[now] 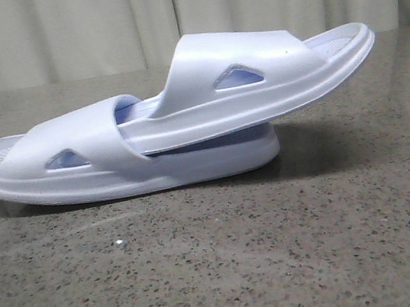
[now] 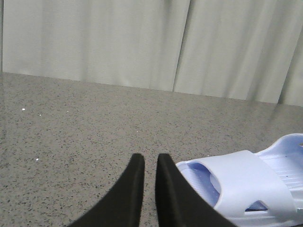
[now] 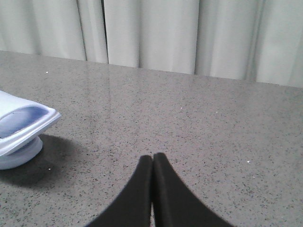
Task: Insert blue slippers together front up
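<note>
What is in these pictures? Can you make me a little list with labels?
lower slipper: flat on the table, sole down
upper slipper: its heel pushed under the lower slipper's strap, its other end raised to the right
colour: both very pale blue
table: grey speckled stone
left gripper: holding nothing, fingers almost together, beside a slipper
right gripper: shut, holding nothing, away from the slippers
background: pale curtain

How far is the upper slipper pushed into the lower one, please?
Partly in: the upper slipper has its heel end tucked under the lower slipper's strap, and its front rises tilted beyond the lower slipper.
</note>
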`<state>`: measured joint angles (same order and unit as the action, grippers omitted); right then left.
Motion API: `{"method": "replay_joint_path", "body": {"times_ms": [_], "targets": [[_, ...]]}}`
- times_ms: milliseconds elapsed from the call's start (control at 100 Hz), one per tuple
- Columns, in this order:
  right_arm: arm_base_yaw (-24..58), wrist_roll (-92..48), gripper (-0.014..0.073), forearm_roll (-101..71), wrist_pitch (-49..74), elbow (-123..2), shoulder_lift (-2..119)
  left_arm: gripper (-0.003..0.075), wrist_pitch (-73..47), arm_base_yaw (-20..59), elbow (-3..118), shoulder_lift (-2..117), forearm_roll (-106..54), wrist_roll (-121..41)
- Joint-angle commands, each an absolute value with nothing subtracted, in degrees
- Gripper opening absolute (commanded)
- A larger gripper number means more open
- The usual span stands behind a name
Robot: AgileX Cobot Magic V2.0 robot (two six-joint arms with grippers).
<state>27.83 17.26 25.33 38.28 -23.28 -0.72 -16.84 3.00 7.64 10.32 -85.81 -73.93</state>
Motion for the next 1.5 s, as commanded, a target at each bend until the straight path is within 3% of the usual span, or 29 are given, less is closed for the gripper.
{"method": "replay_joint_path", "body": {"times_ms": [0, 380, 520, 860, 1070, 1490], "targets": [[27.5, 17.5, -0.0104, 27.2, 34.1, -24.5, -1.1, 0.0016, -17.1, 3.4, 9.2, 10.9, -87.1, -73.8], [27.5, 17.5, -0.0104, 27.2, 34.1, -24.5, -1.1, 0.0016, -15.8, 3.6, 8.4, 9.6, -87.0, -73.8], [27.5, 17.5, -0.0104, 27.2, 34.1, -24.5, -1.1, 0.0016, -12.8, 3.6, 8.4, 6.7, -75.3, -72.3], [27.5, 17.5, -0.0104, 27.2, 34.1, -24.5, -1.1, 0.0016, -10.7, 3.6, 6.0, -1.5, -17.2, -16.2], [27.5, 17.5, -0.0104, 27.2, 34.1, -24.5, -1.1, 0.0016, 4.5, 3.6, -0.8, -2.0, -3.8, -2.9], [27.5, 17.5, -0.0104, 27.2, 34.2, -24.5, -1.1, 0.0016, 1.6, 4.2, -0.6, -2.0, 0.0, -1.4]]}}
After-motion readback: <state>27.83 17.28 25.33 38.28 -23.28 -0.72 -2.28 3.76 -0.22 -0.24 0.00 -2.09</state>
